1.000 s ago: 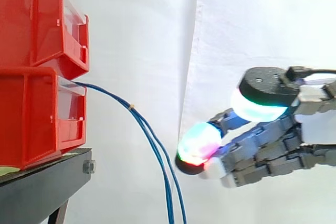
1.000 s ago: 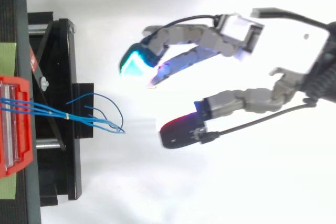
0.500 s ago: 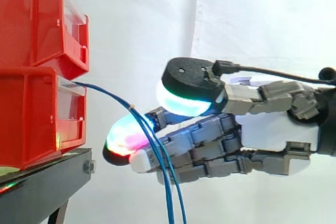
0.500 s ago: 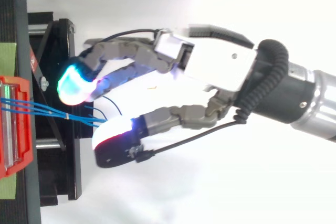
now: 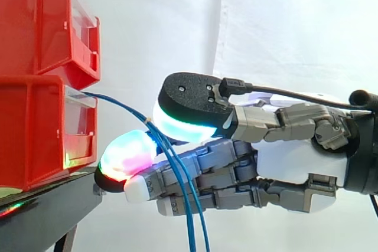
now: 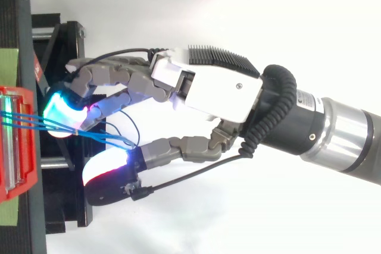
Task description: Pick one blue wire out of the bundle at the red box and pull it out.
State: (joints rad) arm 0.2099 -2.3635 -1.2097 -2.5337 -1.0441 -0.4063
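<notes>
You can read no text, number or sign here: the red bins [image 5: 35,116], the hand [image 6: 217,90] and the black stand [image 5: 47,210] carry none legible.

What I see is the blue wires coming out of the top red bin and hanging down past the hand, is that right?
Not quite. In the side view the blue wires come out of the lower red bin, not the top red bin. The rest holds: they hang down past the hand.
</notes>
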